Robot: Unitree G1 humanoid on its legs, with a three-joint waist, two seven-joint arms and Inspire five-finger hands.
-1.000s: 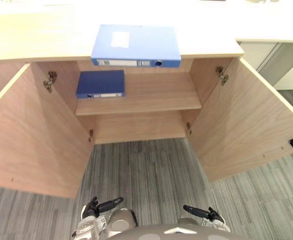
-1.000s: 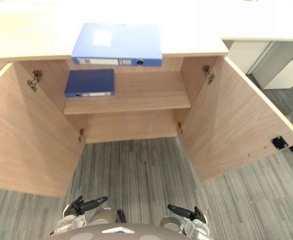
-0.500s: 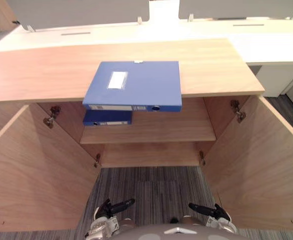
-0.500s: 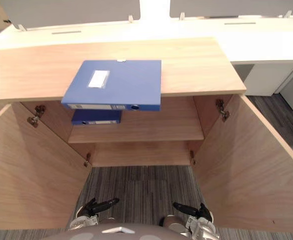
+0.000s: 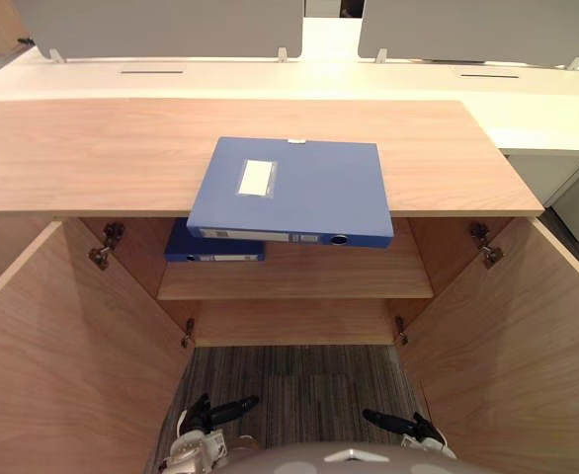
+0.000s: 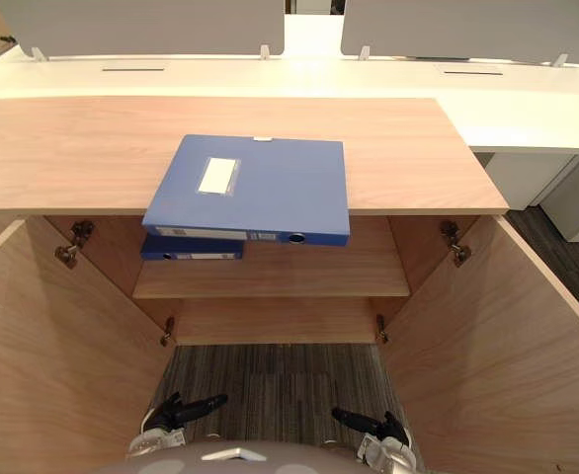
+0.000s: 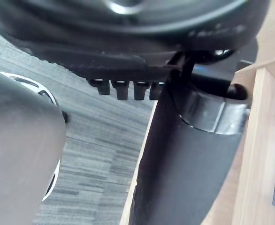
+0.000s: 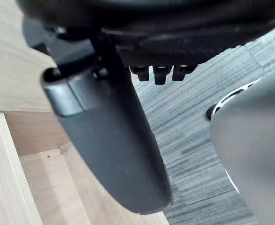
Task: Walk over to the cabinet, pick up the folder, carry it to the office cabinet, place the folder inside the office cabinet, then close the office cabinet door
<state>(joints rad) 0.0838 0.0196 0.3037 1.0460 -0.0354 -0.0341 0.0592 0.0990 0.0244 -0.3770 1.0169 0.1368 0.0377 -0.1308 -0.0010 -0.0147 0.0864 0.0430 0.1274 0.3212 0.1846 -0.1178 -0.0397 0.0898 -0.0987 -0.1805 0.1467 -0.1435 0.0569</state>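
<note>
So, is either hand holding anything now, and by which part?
Nothing is held. The left hand and the right hand hang low, open and empty; the folder lies untouched on top of the cabinet.

My head camera has lifted and, I think, come closer over the last second, so the whole picture shifts. The cabinet [image 5: 102,153] top now shows in full, with white desks [image 5: 220,81] and grey screens [image 5: 161,25] coming into view behind it. The folder [image 5: 294,190] sits lower in my view and now covers most of the second folder [image 5: 210,252] on the shelf [image 5: 349,276]. Less carpet [image 5: 299,380] shows between the doors [image 5: 507,365].
</note>
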